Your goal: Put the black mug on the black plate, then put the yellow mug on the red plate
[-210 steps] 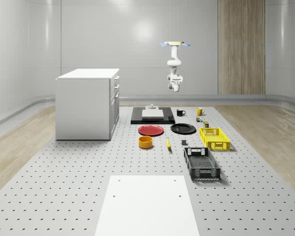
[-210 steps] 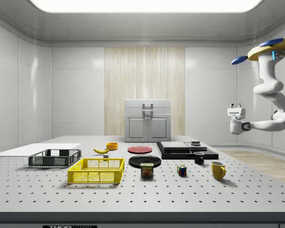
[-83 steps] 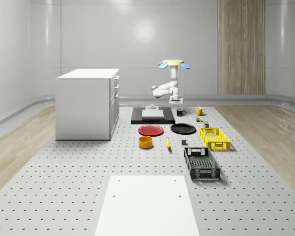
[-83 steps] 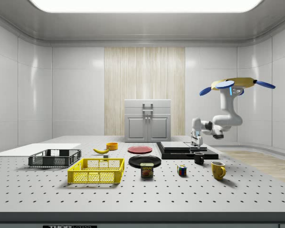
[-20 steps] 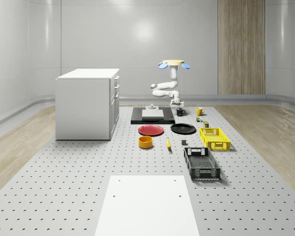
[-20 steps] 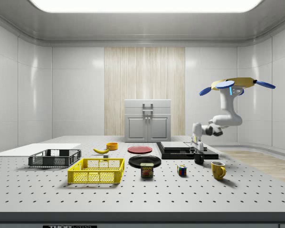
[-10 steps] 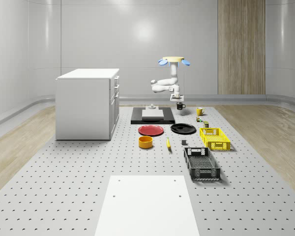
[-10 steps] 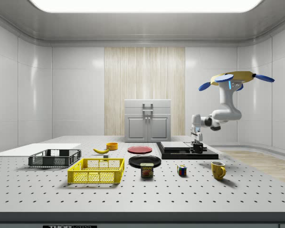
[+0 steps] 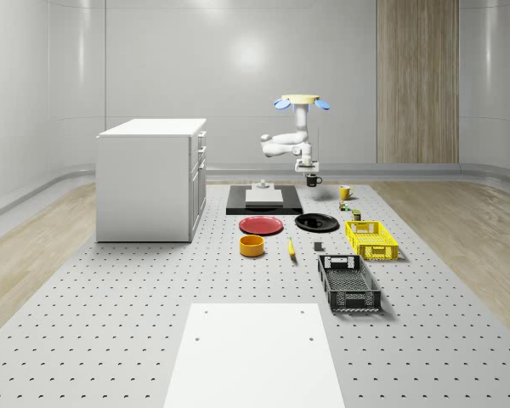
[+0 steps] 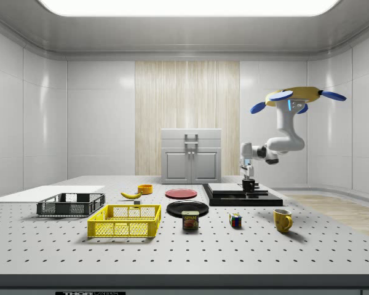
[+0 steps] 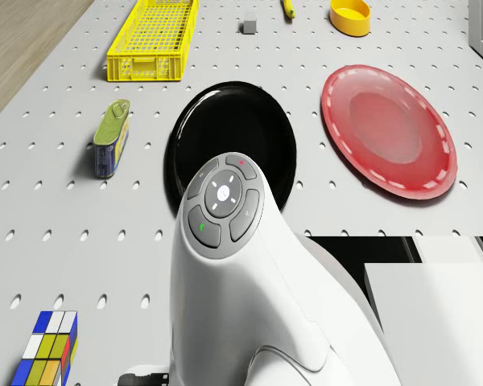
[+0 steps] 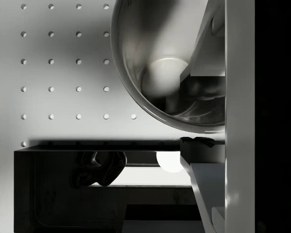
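The black mug (image 9: 312, 179) hangs in the air just off the table, beside the black slab (image 9: 263, 202). My gripper (image 9: 310, 173) is shut on its rim from above, also seen from the side as gripper (image 10: 248, 179) over mug (image 10: 248, 184). In the wrist view one finger (image 12: 238, 97) lies along the mug's wall with the mug's inside (image 12: 167, 68) next to it. The drone (image 9: 302, 102) hovers over the table's far end. The black plate (image 9: 316, 223) and red plate (image 9: 261, 225) lie nearer the front. The yellow mug (image 9: 344, 192) stands right of the held mug.
A spam can (image 11: 111, 138) and a colour cube (image 11: 44, 350) sit near the black plate (image 11: 229, 153). A yellow crate (image 9: 371, 239), black crate (image 9: 348, 282), yellow bowl (image 9: 252, 246) and banana (image 9: 291, 248) lie farther forward. A white cabinet (image 9: 153, 178) stands at the left.
The black mug has left the table, raised by the shut gripper. Drone and arm rose, and the mug shifted toward the side view's left.
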Controlling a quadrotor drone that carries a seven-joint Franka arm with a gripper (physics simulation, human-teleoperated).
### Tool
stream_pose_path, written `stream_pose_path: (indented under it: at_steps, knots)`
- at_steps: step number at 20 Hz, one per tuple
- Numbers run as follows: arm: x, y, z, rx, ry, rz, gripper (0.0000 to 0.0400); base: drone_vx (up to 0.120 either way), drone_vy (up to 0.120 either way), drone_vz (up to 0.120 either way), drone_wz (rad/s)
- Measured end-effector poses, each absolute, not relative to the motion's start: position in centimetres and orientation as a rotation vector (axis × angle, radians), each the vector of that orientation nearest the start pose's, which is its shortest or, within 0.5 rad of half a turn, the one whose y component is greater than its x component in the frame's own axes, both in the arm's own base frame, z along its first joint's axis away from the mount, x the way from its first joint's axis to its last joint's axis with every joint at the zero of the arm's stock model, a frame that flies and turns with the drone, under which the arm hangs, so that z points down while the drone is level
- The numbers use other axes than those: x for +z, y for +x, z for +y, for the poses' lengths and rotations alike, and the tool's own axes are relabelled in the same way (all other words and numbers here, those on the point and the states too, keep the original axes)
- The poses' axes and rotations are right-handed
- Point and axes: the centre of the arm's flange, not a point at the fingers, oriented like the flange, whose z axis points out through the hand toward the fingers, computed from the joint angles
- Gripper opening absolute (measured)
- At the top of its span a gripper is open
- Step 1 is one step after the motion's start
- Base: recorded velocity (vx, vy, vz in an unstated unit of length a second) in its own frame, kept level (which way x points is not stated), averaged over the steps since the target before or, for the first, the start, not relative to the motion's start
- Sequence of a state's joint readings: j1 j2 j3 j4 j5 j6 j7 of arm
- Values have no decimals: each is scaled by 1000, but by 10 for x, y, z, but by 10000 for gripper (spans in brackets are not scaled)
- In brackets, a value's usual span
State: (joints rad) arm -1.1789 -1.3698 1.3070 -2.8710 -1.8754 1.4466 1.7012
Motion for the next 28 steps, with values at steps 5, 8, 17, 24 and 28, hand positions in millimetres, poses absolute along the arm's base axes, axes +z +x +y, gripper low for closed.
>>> stream_pose_path:
  at_steps: [5,8,17,24,28]
  knots:
    - [501,307,-14,785,1,-2,110,120,0,0,0]
    - [501,307,-14,785,1,-2,110,120,0,0,0]
    - [501,307,-14,785,1,-2,110,120,0,0,0]
    - [501,307,-14,785,1,-2,110,120,0,0,0]
    - [501,307,-14,785,1,-2,110,120,0,0,0]
